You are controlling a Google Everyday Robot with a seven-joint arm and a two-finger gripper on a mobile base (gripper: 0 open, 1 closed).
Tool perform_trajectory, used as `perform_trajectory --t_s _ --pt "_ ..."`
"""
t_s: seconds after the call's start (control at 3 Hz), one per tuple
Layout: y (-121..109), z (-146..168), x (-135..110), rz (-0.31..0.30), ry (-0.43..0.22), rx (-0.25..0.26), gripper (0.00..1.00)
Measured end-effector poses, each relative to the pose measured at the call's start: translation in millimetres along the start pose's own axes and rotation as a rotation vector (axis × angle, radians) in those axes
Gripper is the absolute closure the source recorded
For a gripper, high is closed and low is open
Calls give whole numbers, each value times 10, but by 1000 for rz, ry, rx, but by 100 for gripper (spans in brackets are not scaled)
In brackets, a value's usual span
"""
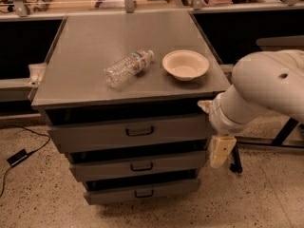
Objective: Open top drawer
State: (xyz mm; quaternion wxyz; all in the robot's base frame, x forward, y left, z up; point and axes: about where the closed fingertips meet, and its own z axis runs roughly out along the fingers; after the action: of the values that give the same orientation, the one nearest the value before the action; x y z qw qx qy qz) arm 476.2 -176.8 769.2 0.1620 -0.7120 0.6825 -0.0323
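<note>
The top drawer (95, 136) is the widest grey metal front of three on the cabinet, with a small dark bar handle (139, 131) at its centre. It stands shut or nearly so, with a dark gap above it under the cabinet top. My gripper (221, 151) is cream-coloured and hangs from the white arm (266, 87) at the right side of the cabinet. It is beside the drawer's right end, a little below it, and well to the right of the handle. It holds nothing that I can see.
On the cabinet top (85, 56) lie a clear plastic bottle (128, 68) on its side and a cream bowl (185, 64). Two smaller drawers (109, 169) sit below the top one. A black cable and adapter (19, 156) lie on the speckled floor at left. A dark table leg (235, 163) stands at right.
</note>
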Motion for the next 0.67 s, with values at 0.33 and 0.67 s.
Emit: perform_trajectory --t_s 0.33,0.67 --pt "-80 340 -35 -8 39 11 0" --pt "-149 609 -37 -6 78 12 0"
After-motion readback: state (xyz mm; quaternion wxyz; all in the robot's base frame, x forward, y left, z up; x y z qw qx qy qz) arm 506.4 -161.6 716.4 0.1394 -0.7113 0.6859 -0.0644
